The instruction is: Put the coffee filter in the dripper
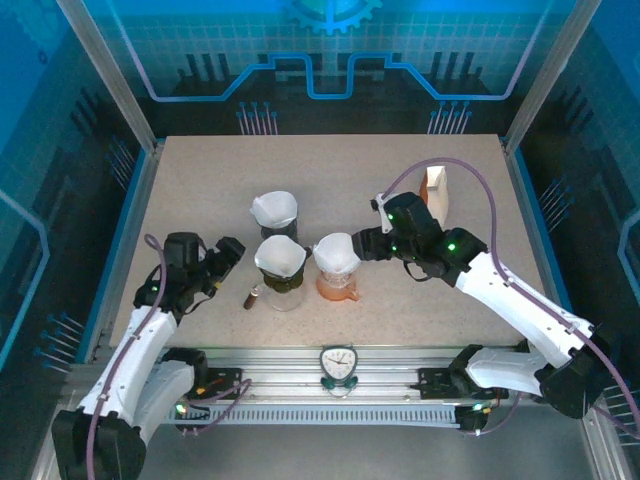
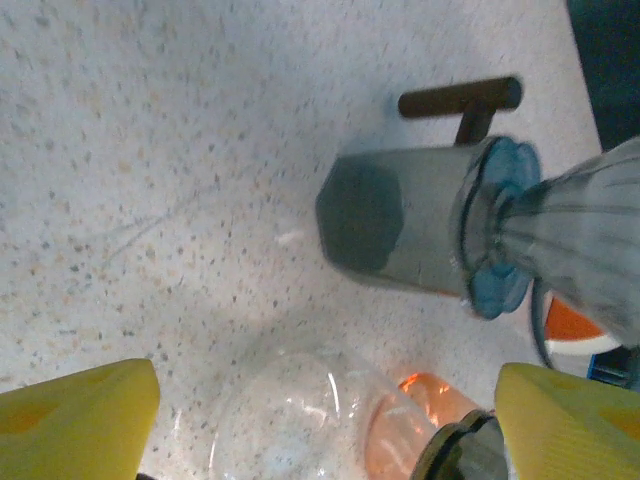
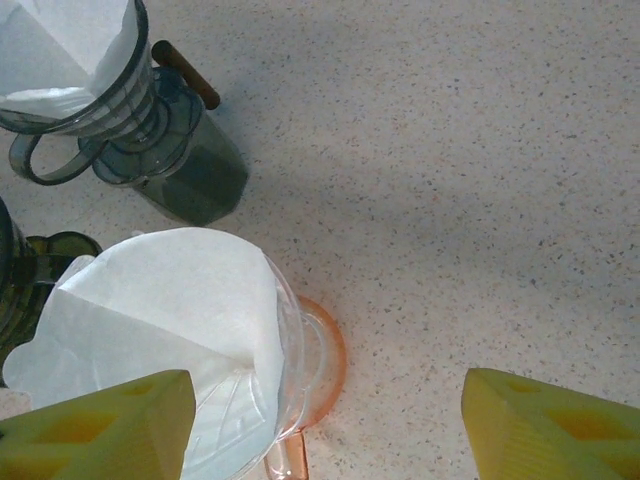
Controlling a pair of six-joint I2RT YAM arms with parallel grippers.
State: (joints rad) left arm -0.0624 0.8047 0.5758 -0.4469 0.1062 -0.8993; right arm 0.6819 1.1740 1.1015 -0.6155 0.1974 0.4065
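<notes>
the left gripper (image 1: 232, 250) is seen at the left of the table (image 1: 200, 180), its jaws spread wide and nothing held between them. a clear glass vessel (image 2: 290, 420) stands to its right.

to its right three drippers are counted: a back dripper (image 1: 273, 212), a middle dripper (image 1: 280, 265) and an orange dripper (image 1: 338, 287). three white paper filters are counted, one in each. the coffee filter (image 3: 170, 320) in the orange dripper is judged to be the task's own. it stands high above the rim and looks only loosely seated.

the right gripper (image 1: 362, 243) is poised over it, jaws wide and nothing gripped. at the far right one white and brown pack (image 1: 435, 190) is seen.

one finger of the right gripper is close to the paper's edge, so on a sideways withdrawal the filter could be snagged and pulled out, or the light dripper tipped. the glass vessel could be knocked if the left gripper were swung.
</notes>
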